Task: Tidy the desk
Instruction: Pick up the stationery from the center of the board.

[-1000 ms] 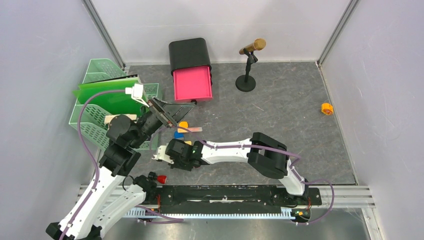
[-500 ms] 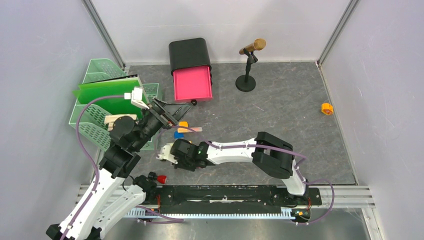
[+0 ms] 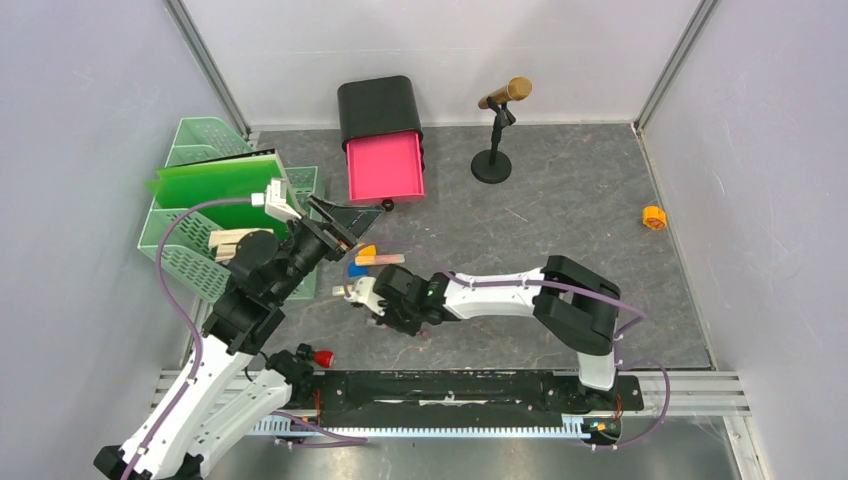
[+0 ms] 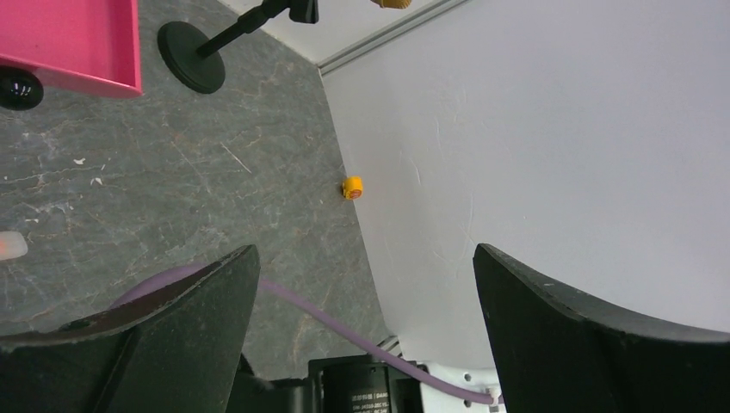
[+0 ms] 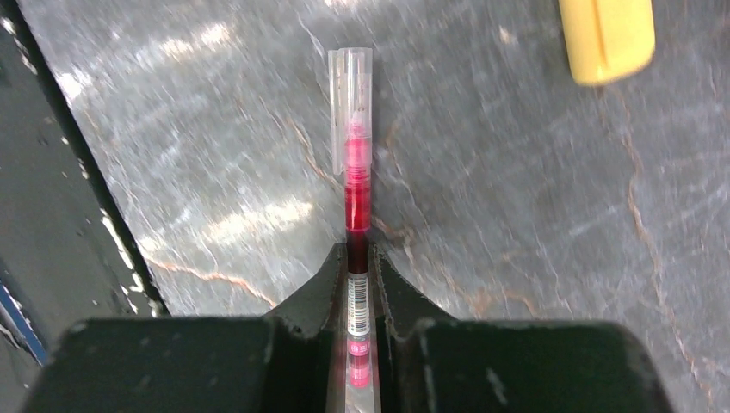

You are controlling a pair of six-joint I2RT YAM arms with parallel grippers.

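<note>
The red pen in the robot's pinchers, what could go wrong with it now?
The right gripper pinches the thin red pen with a clear cap only by its back part, so it might swivel or slip out. The left gripper hangs open close by, so the arms might bump. The yellow rounded piece lies nearby on the dark-grey marbled desk and could get knocked.

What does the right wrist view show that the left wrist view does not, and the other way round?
Only the right wrist view: the right claw shut on a red pen, and a yellow item. Only the left wrist view: the open left claw, a pink drawer, a black stand base, a small orange object by the wall. Both: the dark veined desk.
</note>
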